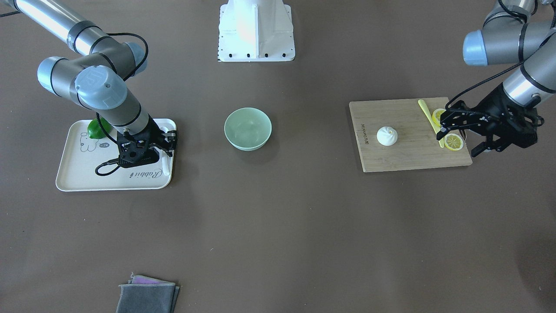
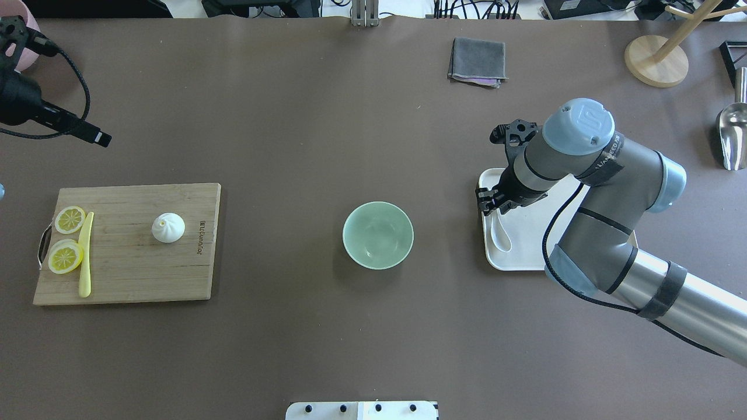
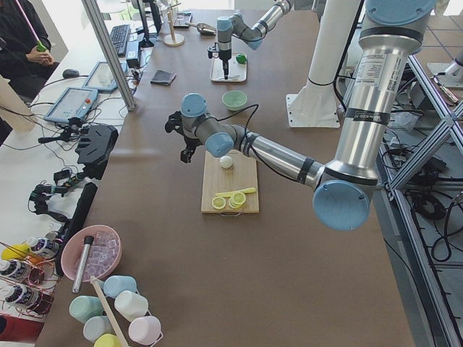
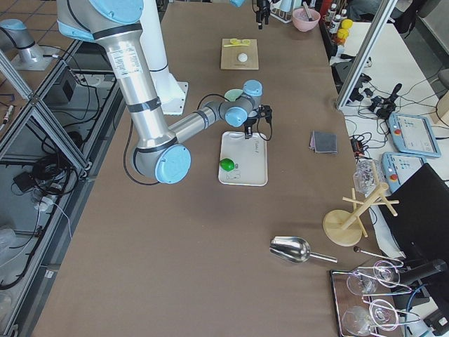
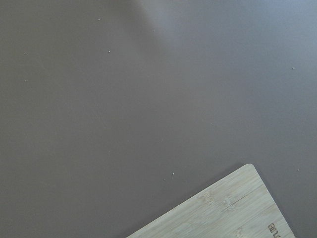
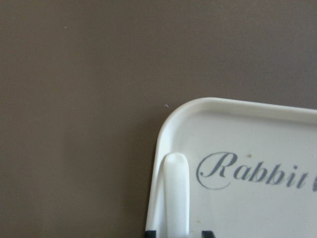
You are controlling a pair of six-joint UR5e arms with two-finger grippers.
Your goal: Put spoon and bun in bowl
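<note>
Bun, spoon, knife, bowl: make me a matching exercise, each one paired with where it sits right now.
1. bun
2. spoon
3. knife
4. bowl

a. on the tray
b. on the bare table, between board and tray
c. middle of the board
d. near the board's end, by the lemon slices

Pairs: 1-c, 2-a, 3-d, 4-b

Silver arms (image 2: 694, 306) — blue joint caps (image 2: 579, 121), black cables (image 2: 544, 245).
</note>
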